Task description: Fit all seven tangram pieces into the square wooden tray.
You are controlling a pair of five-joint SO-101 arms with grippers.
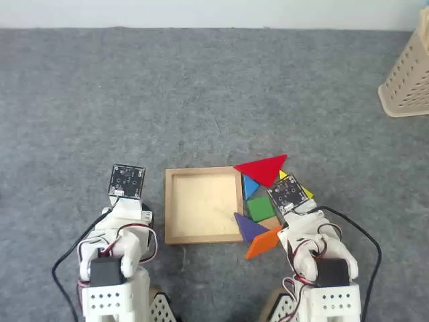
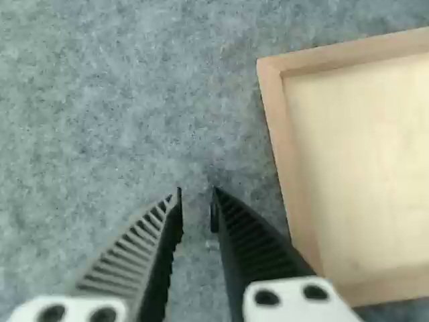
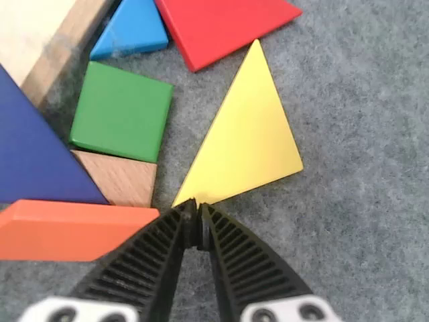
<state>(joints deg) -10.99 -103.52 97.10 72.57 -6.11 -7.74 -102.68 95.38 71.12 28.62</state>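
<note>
High: tray sits between the arms, coloured pieces bunched on the carpet just beside its right edge, yellow triangle farthest out | Left wrist: left gripper parted just a crack, gripping nothing, over carpet beside the tray rim | Right wrist: right gripper pinched closed, empty, tips at the yellow triangle corner

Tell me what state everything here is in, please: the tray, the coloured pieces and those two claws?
Wooden tray, empty.
Red triangle, outside the tray, flat.
Blue triangle, outside, flat.
Green square, outside, flat.
Yellow triangle, outside, flat.
Purple triangle, outside, corner at the tray's rim.
Orange parallelogram, outside, flat.
Plain wooden triangle, outside, flat.
Left gripper, slightly open, empty.
Right gripper, shut, tips at the yellow triangle's corner.
</note>
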